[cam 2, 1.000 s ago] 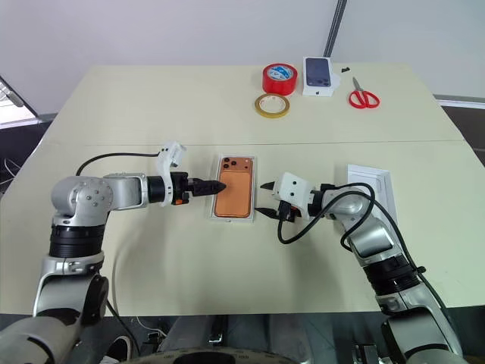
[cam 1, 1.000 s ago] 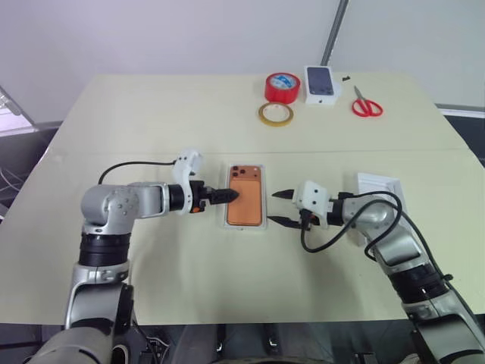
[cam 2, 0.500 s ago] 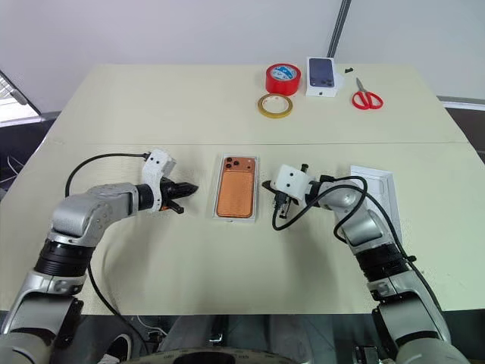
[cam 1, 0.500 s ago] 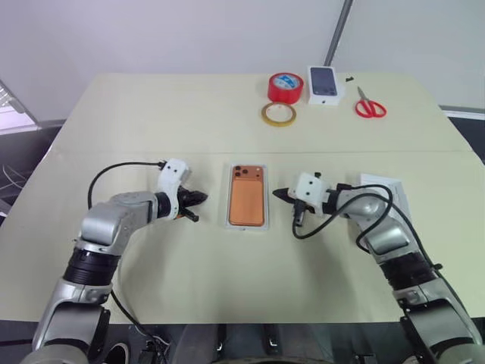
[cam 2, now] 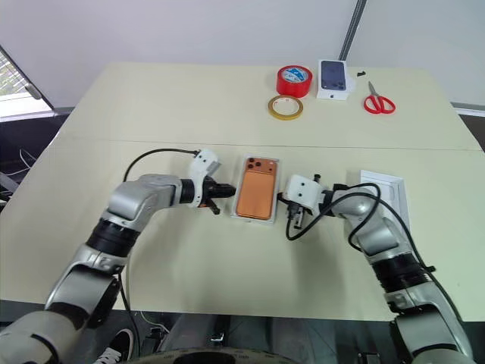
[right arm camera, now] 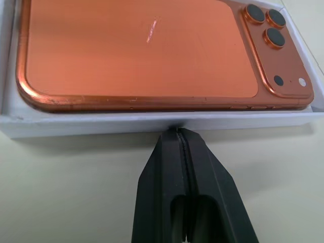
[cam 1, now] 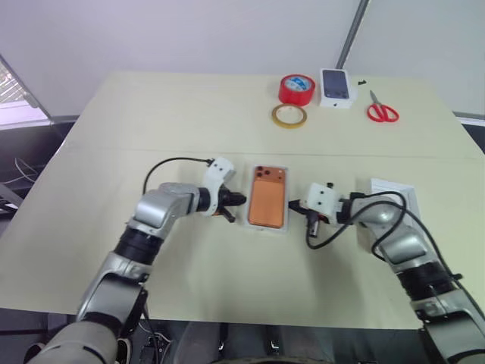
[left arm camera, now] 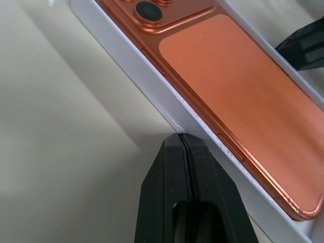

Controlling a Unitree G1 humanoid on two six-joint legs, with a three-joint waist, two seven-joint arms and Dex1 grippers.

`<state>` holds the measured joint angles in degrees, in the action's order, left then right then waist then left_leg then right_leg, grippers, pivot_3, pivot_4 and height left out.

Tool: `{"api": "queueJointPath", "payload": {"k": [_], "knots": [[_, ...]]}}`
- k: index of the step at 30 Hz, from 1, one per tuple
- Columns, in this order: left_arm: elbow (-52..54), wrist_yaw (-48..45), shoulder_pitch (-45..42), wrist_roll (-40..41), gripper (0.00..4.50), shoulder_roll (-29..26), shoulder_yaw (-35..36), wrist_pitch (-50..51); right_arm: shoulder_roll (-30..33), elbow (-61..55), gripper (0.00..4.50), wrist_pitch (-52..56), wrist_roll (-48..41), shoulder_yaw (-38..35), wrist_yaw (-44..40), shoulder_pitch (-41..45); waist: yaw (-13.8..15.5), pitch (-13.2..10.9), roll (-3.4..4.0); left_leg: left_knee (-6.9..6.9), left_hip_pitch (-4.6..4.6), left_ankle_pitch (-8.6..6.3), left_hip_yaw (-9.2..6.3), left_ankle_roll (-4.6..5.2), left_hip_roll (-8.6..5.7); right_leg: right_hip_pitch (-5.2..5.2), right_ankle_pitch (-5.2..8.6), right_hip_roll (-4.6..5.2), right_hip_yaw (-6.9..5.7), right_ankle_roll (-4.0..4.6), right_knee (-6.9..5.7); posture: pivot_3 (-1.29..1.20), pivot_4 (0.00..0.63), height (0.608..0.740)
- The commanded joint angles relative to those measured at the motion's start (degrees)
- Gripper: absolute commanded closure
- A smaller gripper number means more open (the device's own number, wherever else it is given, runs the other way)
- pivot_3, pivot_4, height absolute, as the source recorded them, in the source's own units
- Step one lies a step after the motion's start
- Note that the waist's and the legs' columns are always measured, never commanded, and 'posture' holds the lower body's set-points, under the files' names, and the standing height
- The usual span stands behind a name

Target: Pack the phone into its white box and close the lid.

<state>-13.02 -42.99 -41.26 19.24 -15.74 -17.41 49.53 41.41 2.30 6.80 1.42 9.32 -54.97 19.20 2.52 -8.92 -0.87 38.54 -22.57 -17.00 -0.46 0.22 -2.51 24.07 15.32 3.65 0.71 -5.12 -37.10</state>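
Phone (cam 1: 268, 205) is lying back-up inside the white box (cam 2: 239, 214), which is sitting mid-table between the two arms. The left gripper (left arm camera: 183, 140) is pressing its clenched fingertips against one long wall of the box, grasping nothing, and the right gripper (right arm camera: 176, 132) is doing the same at the opposite wall (fingers pinched together, empty). My guess is they are nudging the box from both sides to square it up or hold it steady before covering it. The lid (cam 2: 383, 193) is waiting on the table just behind the right arm, well apart from the box, so closing looks like the step left. Tape rolls and scissors (cam 1: 382, 111) are sitting unused at the far edge.
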Motion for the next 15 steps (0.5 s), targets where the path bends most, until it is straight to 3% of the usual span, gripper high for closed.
{"api": "queueJointPath", "payload": {"k": [1, 8, 15], "knots": [[-1.3, -4.93, -2.91, 0.32, 4.49, 6.53, -5.04, -2.82, 2.81, -5.17, 4.5, 1.05, -2.59, -3.77, -1.26, -3.65, -0.17, 0.0, 0.0, 0.13, -0.05, -0.04, 0.0, 0.07, 0.01, 0.0, 0.0, -0.01, 0.0, 0.0, 0.01, 0.0, 0.15, 0.74], [-5.8, -8.33, -5.09, -3.63, 4.49, 12.63, -8.64, -6.54, 8.25, -10.16, 4.5, 3.16, -4.14, -11.44, -1.6, -13.8, -0.27, 0.0, 0.0, 0.62, -0.38, -0.19, 0.04, 0.32, 0.01, 0.04, 0.0, 0.01, 0.02, -0.01, 0.08, 0.0, 0.15, 0.74], [-8.33, -9.68, -5.33, -5.51, 4.49, 12.78, -7.05, -7.98, 9.28, -12.7, 4.5, 4.4, -4.19, -13.72, -1.03, -17.65, -0.44, 0.0, 0.0, 0.61, -0.37, -0.26, 0.05, 0.44, 0.05, 0.08, 0.01, -0.01, 0.02, -0.02, 0.01, 0.0, 0.15, 0.74]]}}
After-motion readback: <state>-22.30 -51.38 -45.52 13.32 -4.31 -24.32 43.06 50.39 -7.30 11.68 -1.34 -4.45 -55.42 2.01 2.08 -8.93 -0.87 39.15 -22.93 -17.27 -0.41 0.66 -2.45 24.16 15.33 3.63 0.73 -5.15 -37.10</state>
